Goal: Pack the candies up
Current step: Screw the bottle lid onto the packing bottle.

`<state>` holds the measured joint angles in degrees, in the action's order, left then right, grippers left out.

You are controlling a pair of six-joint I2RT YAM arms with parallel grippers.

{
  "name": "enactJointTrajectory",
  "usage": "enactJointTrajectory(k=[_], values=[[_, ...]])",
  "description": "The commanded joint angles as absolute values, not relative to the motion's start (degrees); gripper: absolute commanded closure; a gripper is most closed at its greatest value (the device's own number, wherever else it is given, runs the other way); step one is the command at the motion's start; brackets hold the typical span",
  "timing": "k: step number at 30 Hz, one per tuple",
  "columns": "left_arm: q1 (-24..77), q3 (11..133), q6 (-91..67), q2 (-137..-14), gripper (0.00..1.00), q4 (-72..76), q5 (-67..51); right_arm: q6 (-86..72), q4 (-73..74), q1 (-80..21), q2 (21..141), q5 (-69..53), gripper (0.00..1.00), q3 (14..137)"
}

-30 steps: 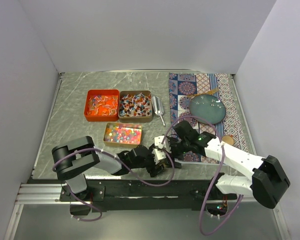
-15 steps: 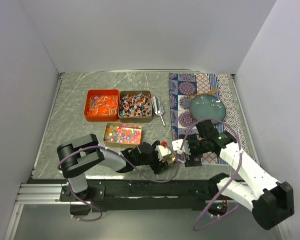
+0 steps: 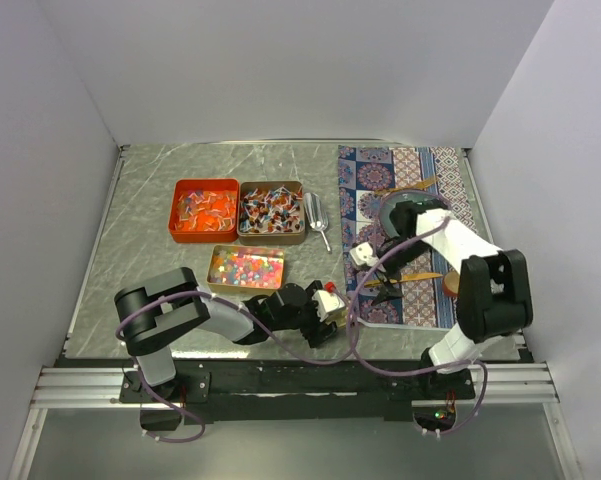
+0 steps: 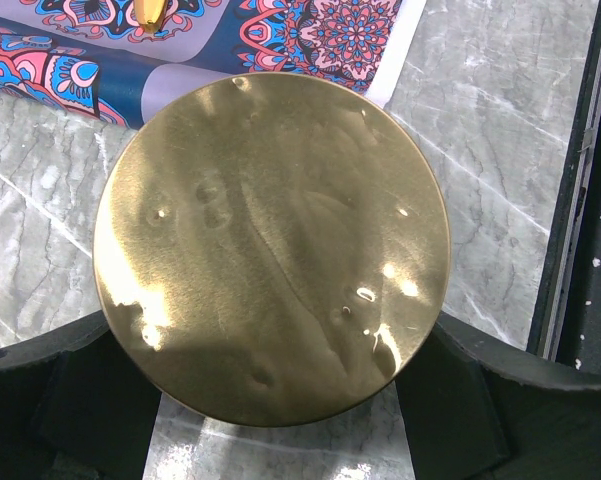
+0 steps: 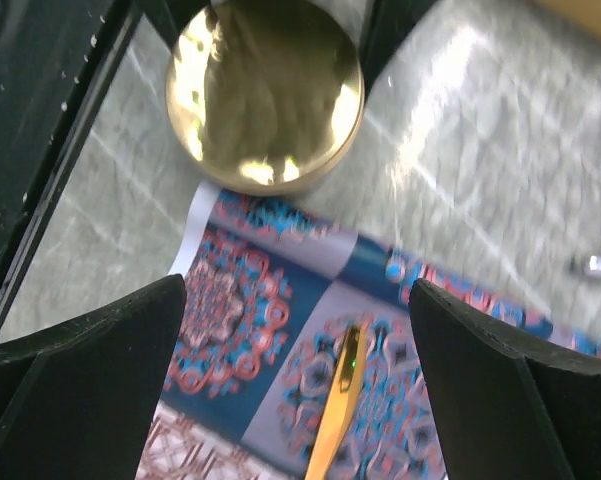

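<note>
The candies sit in three open tins: red and orange wrapped pieces in an orange tin (image 3: 205,210), mixed wrapped pieces in a brown tin (image 3: 271,212), and bead-like multicoloured pieces in a gold tin (image 3: 245,267). My left gripper (image 3: 326,304) (image 4: 270,385) is low near the front edge, shut on a round gold tin (image 4: 270,240) that also shows in the right wrist view (image 5: 265,95). My right gripper (image 3: 376,268) (image 5: 295,320) is open and empty above the patterned mat (image 5: 230,310), over a gold spoon handle (image 5: 342,410).
A silver scoop (image 3: 317,216) lies right of the brown tin. A teal plate (image 3: 420,225) sits on the mat (image 3: 380,170), partly hidden by my right arm. The gold spoon (image 3: 412,277) lies across the mat's near part. The black front rail (image 4: 590,250) is close.
My right gripper has pulled away from the left gripper and the round tin, moving right and then back over the mat. The left gripper has shifted slightly right with the tin.
</note>
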<state>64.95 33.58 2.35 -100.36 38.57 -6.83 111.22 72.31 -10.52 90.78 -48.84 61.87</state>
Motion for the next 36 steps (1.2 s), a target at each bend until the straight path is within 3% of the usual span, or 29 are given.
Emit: enactJointTrajectory(k=[1,11,29,36], values=[[65.4,30.9,4.8,-104.5,0.99,22.8,-5.5,149.1,82.5,-14.3,92.9,-52.6,0.0,64.3],[65.5,30.8,4.8,-104.3,0.99,22.9,-5.6,145.1,77.4,-21.6,96.1,-54.8,0.0,61.7],[65.4,30.4,4.6,-103.7,0.99,23.4,-5.2,137.6,67.8,-25.8,99.8,-56.5,0.0,61.3],[65.5,30.3,4.2,-103.4,0.99,22.9,-5.5,132.5,63.0,-25.8,97.0,-55.2,0.14,58.5]])
